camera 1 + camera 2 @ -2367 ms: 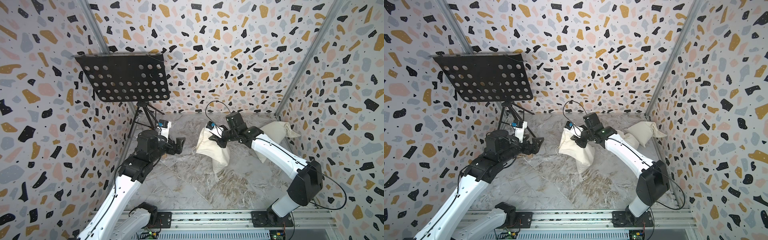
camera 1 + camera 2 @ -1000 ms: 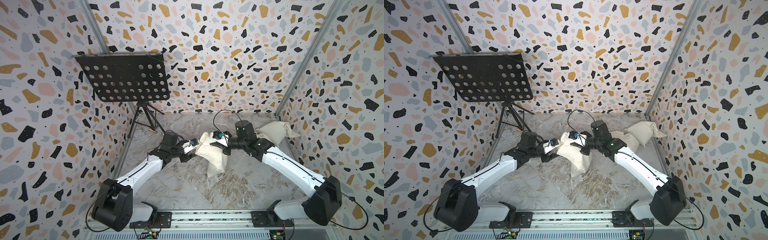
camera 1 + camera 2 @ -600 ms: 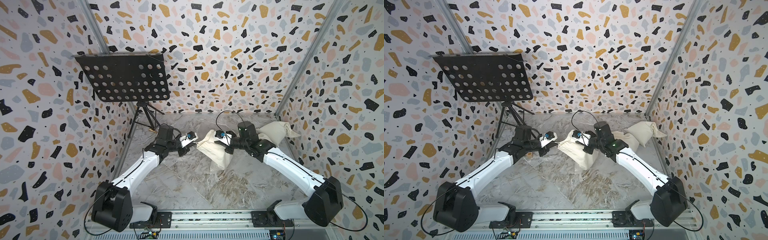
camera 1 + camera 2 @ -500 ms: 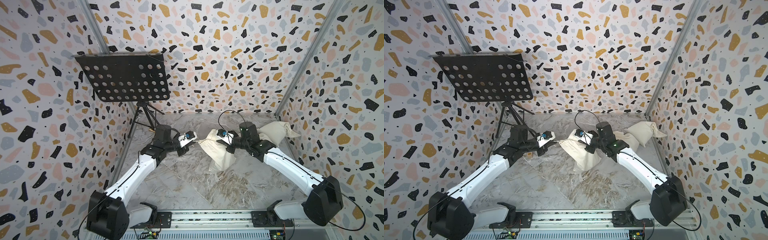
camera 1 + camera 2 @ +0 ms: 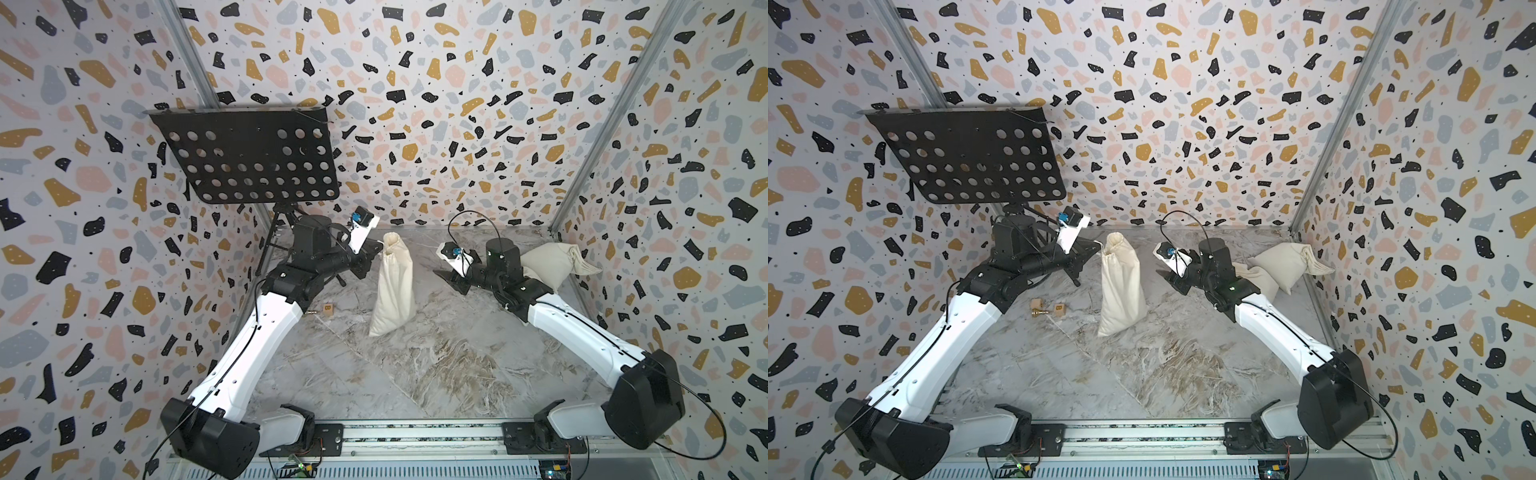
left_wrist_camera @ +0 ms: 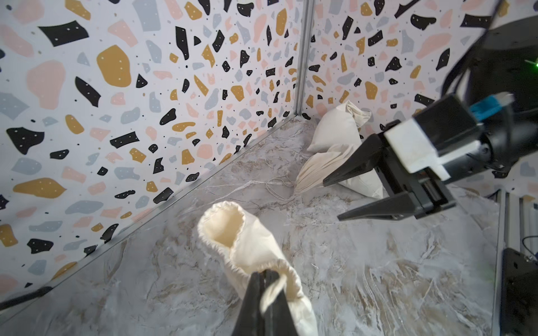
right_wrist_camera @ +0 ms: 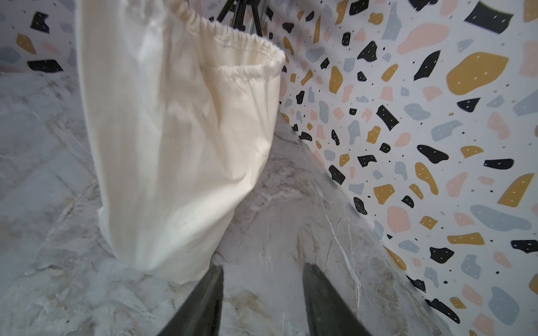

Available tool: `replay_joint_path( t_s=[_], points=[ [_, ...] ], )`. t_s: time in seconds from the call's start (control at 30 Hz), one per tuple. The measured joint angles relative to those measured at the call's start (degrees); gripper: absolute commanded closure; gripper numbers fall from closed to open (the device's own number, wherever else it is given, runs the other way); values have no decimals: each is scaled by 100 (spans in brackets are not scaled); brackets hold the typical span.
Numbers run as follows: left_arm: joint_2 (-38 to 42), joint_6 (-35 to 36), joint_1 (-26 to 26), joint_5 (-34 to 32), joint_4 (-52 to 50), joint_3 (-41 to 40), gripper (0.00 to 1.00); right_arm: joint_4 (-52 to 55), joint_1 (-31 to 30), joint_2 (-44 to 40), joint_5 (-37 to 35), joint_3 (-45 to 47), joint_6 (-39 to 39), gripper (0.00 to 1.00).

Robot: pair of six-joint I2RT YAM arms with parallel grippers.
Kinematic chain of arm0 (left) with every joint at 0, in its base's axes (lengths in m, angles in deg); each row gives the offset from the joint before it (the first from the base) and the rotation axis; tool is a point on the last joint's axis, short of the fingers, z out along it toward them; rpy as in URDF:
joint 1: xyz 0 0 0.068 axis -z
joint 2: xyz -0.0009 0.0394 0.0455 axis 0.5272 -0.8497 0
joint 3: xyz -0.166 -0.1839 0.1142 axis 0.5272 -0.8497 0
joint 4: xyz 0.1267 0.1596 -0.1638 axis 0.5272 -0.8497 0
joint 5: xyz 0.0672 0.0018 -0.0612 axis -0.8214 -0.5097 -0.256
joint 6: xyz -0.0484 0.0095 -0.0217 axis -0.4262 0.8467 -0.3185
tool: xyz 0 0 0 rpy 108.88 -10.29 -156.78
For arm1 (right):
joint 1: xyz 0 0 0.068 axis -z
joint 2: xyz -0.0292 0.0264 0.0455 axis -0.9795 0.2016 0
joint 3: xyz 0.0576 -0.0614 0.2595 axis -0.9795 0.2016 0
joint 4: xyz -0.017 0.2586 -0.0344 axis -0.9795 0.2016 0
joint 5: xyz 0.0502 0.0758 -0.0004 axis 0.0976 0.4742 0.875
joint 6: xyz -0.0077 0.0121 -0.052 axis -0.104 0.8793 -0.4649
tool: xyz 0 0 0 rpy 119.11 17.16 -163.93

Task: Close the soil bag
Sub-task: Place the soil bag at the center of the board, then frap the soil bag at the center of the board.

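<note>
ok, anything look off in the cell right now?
The soil bag stands upright with its mouth gaping open, although the left gripper is shut on its drawstring at the rim. The right gripper is open, clear of it. A small wooden block lies loose on the table.

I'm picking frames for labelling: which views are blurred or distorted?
Both top views: sharp, evenly lit, wall posts splay from the wide lens. Left wrist: jaws of the left gripper smear at the frame edge. Right wrist: soil bag close and soft, wall sharper.

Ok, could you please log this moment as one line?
left gripper: shut on soil bag rim | right gripper: open, off bag | mouth: open
</note>
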Motion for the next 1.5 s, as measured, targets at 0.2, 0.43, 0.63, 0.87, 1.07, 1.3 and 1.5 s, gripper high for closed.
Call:
replay_joint_path(
  t_s=[0.2, 0.43, 0.63, 0.87, 1.07, 1.3, 1.5],
  points=[
    [216, -608, -4, -66, -162, -166, 100, -763, -765, -575, 131, 149, 205, 40],
    [581, -748, -4, -109, -208, -413, 100, -1375, -1421, 232, 177, 11, 297, 39],
    [728, -748, -4, -103, -236, -518, 100, -1333, -1770, 721, 37, -229, 238, 41],
    [813, -748, -4, -42, -258, -584, 100, -1357, -1921, 929, -225, -732, 184, 46],
    [844, -748, -2, 37, -275, -584, 100, -1423, -1932, 1147, -520, -929, 70, 65],
    [1001, -763, -2, 295, -387, -664, 100, -1895, -1954, 1775, -1097, -973, -59, 79],
    [1591, -981, -61, 120, -527, -802, 100, -3161, -1856, 2312, -2070, -481, 326, 84]
  ],
)
